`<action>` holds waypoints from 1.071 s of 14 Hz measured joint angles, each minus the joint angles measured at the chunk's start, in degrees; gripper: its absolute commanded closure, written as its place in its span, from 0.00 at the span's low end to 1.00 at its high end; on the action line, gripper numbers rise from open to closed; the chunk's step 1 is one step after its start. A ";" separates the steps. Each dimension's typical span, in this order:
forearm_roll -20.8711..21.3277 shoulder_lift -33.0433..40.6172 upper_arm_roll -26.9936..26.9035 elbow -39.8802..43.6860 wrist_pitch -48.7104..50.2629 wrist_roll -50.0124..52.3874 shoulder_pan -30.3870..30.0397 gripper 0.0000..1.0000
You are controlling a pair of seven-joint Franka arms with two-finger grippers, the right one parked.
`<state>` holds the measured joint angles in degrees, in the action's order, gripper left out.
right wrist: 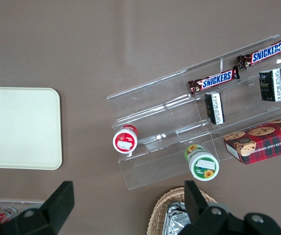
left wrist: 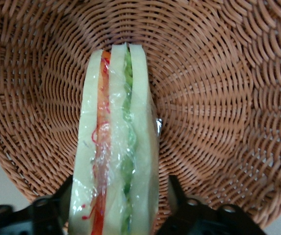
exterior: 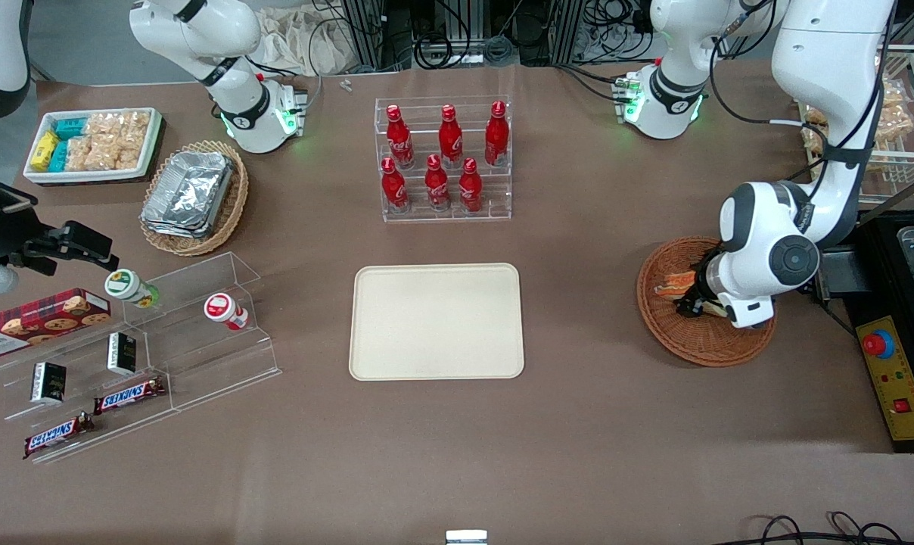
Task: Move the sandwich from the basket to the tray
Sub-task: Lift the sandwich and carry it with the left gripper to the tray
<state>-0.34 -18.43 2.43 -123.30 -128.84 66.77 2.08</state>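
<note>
The sandwich (left wrist: 115, 147), a plastic-wrapped wedge of pale bread with orange-red and green filling, lies in the reddish-brown wicker basket (left wrist: 218, 98). My left gripper (left wrist: 118, 193) is down in the basket (exterior: 691, 344), open, with one finger on each side of the sandwich's wide end. A strip of wicker shows between one finger and the bread. In the front view the wrist covers most of the sandwich (exterior: 673, 284), leaving only an orange edge beside the gripper (exterior: 691, 303). The cream tray (exterior: 436, 322) lies flat mid-table, toward the parked arm's end from the basket, with nothing on it.
A clear rack of red bottles (exterior: 446, 159) stands farther from the front camera than the tray. Toward the parked arm's end are a tan basket of foil containers (exterior: 192, 198), a white snack bin (exterior: 94, 144) and an acrylic shelf (exterior: 200, 333). A yellow control box (exterior: 892, 378) lies beside the basket.
</note>
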 measured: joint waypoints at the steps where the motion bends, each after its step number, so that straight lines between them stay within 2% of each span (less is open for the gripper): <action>1: 0.00 0.04 -0.37 0.04 -0.12 0.00 -0.01 1.00; 4: 0.04 1.95 -0.68 1.06 1.33 -0.04 0.01 1.00; 6: 0.11 5.25 0.21 3.61 7.40 -0.22 0.35 1.00; 10: 0.25 8.38 9.19 14.32 20.29 -3.78 2.62 1.00; 13: 2.03 6.28 15.19 17.64 20.30 -8.38 6.46 1.00; 15: 2.41 4.33 17.14 18.56 18.70 -10.69 9.57 1.00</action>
<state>2.07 -14.10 19.56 -104.74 -110.14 56.09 11.65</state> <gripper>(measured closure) 0.802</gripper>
